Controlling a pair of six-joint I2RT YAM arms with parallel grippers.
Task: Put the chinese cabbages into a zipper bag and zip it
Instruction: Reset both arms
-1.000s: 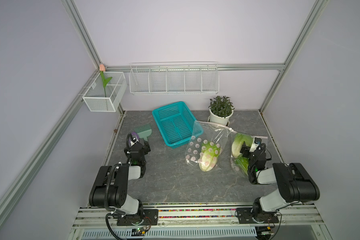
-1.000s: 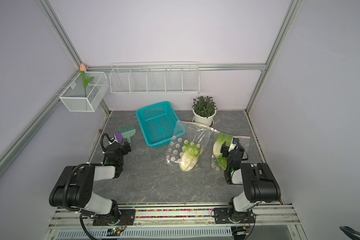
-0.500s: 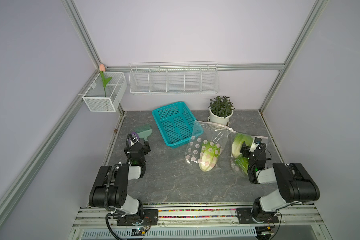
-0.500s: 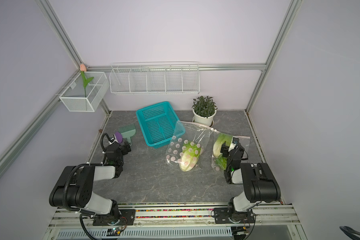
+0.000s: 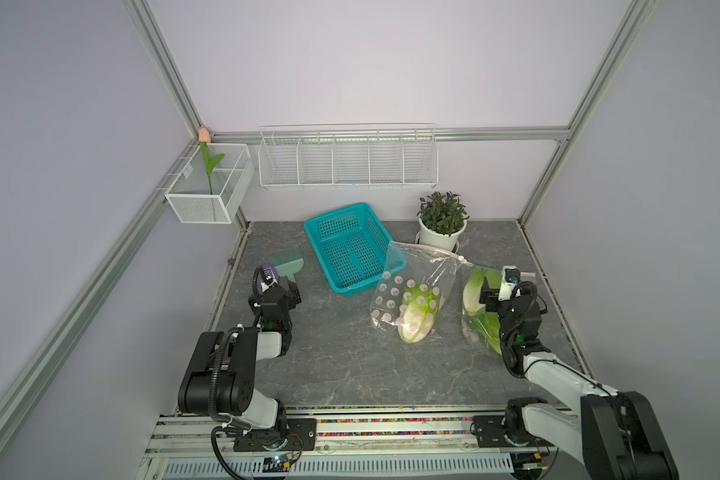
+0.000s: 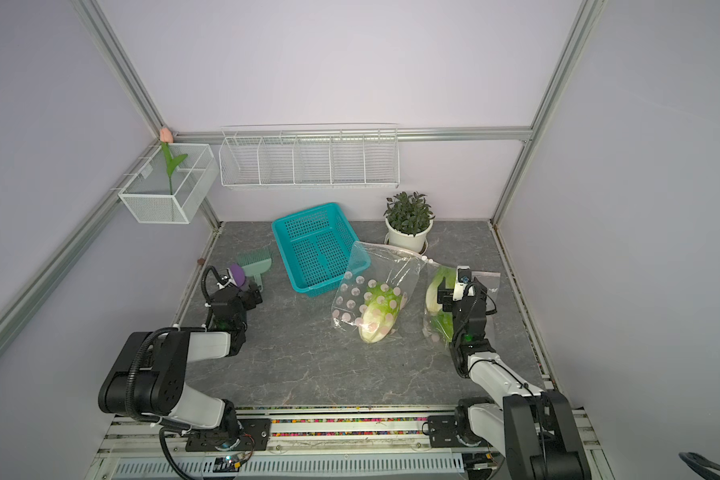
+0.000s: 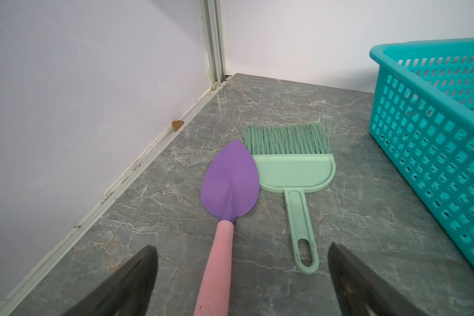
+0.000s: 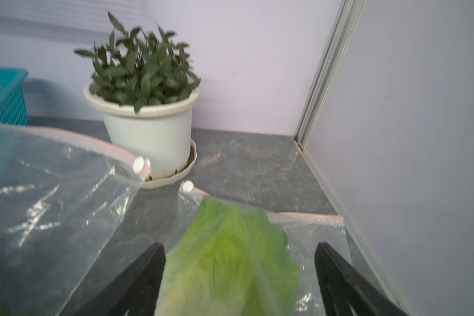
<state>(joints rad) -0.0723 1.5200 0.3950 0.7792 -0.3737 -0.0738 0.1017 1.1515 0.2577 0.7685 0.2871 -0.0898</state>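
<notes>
Top views: I count three chinese cabbages (image 5: 474,291). One sits in the middle bag (image 5: 391,286) mid-surface, and what looks like two in the right bag (image 5: 526,275) by the right edge, under my right gripper (image 5: 489,297). One basket (image 5: 337,210) and one potted plant (image 5: 441,216) crowd the back edge.

Left wrist: left gripper (image 7: 241,249) is spread wide, with one trowel (image 7: 230,177) handle between the jaws and one brush (image 7: 293,169) beside it (pure clutter).

Right wrist: jaws wide apart either side of a bagged leaf, clamping nothing.

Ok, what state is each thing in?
Teal perforated plastic basket: upright, empty.
Middle clear plastic zipper bag: lying down, holds one green-white cabbage head, zip state unclear.
Right-side clear plastic zipper bag: lying down, cabbage inside, zip state unclear.
Left hand: open, empty.
Right hand: open, over the right-side bag's cabbage.
</notes>
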